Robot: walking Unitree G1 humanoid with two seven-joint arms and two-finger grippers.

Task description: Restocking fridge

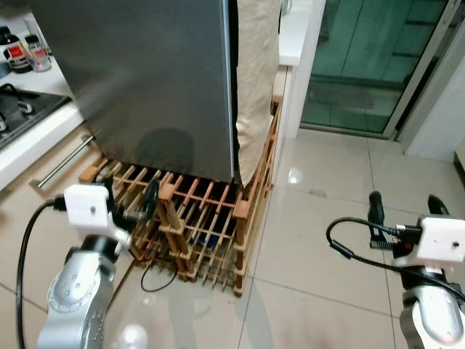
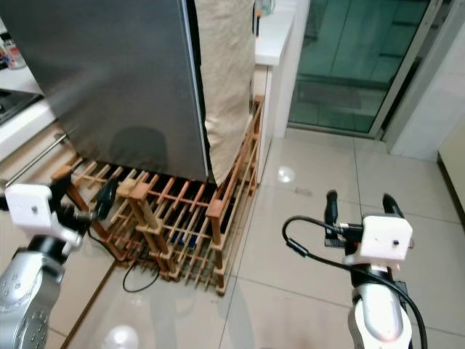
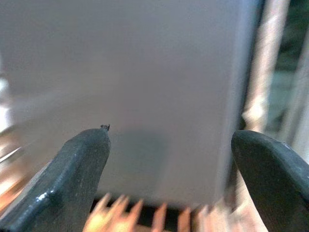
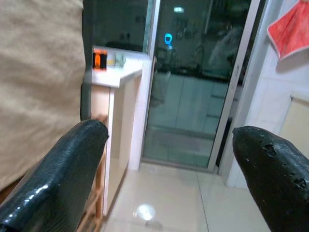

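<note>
your left gripper [image 1: 149,200], wide and empty, hangs near the tall grey steel fridge [image 1: 145,80] over the wooden slatted rack [image 1: 196,225], where advancing could snag a finger.

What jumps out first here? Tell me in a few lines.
The tall grey fridge dominates, standing on a wooden rack on the tiled floor, with a beige cloth hanging down its right side. Both arms are raised before it: the left tool open close to the rack, the right tool open over bare floor. A glass door lies beyond, right.
</note>
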